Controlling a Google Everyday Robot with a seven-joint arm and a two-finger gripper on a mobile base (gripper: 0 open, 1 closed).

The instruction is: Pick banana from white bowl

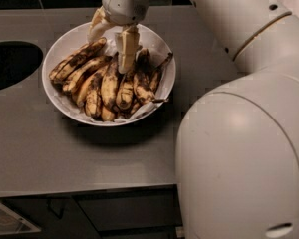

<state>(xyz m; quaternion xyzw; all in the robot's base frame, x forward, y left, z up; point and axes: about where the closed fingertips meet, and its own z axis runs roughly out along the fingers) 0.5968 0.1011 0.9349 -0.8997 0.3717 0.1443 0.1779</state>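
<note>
The white bowl (57, 51) sits on the grey counter, lined with white paper and filled with several overripe bananas. The longest banana (74, 61) lies along the upper left of the pile, its dark end pointing up and right. My gripper (108, 53) hangs over the bowl's far side with its fingers spread open. The left finger (96, 28) is by the far rim. The right finger (126, 51) reaches down among the bananas. The dark end of the long banana lies between the two fingers.
A dark round opening (10, 63) is cut into the counter at the left. My large white arm (239, 133) fills the right side. The counter's front edge (79, 188) runs below the bowl, with dark cabinets under it.
</note>
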